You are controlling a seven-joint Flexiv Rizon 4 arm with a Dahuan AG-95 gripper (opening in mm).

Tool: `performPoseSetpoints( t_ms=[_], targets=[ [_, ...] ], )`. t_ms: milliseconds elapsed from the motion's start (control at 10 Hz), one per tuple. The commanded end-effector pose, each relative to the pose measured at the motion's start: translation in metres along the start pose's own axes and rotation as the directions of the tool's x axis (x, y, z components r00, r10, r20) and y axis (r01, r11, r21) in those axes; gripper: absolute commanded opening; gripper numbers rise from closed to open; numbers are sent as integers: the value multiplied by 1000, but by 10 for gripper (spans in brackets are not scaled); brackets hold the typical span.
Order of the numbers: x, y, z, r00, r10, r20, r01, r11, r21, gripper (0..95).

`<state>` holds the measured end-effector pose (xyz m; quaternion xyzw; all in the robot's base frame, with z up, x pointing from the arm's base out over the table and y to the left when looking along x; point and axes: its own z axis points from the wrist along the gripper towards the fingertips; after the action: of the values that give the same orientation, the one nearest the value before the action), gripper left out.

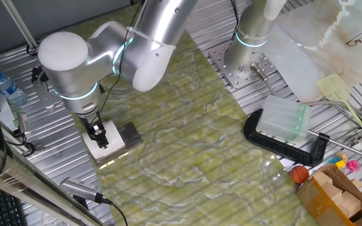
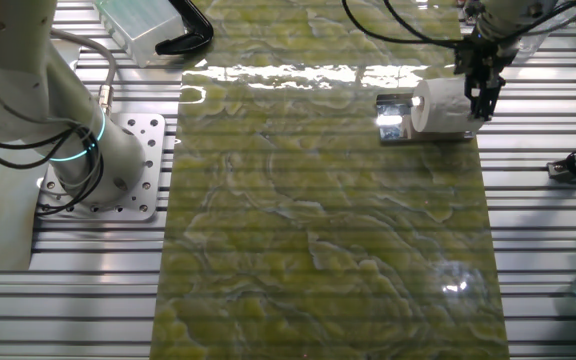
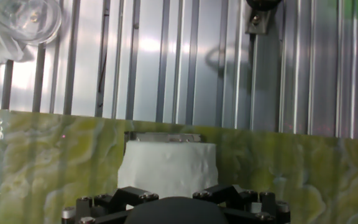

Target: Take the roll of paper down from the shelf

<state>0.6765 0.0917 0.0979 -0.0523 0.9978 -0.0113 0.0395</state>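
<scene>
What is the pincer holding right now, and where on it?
It cannot be told. The pincer is down at the far end of the soft white cylindrical roll of paper, which sits on the small shiny grey metal shelf, but no view shows the fingers closed on it.

Slatted metal table (image 1: 187, 207) carries green-yellow marbled mat (image 1: 187, 135) running diagonally through frame centre. Shelf (image 1: 123, 136) on mat's left edge. Black clamp (image 1: 281, 145) right of centre under clear ribbed plastic box (image 1: 285, 118). Water bottle (image 1: 8, 88) at far left.

roll of paper (image 2: 438, 105): white, on shelf (image 2: 392, 116) | shelf: grey metal
</scene>
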Motion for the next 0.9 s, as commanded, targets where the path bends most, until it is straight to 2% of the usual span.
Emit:
performPoseSetpoints(
  t_ms=[100, 400, 700, 900],
  targets=[
    [-3, 3, 1, 1000, 1, -4, -1, 1000, 0, 950],
    [-5, 5, 11, 1000, -6, -6, 6, 1000, 10, 950],
    [-4, 7, 10, 1000, -9, -23, 9, 1000, 8, 950],
    [0, 6, 13, 1000, -15, -23, 15, 1000, 8, 950]
  ],
)
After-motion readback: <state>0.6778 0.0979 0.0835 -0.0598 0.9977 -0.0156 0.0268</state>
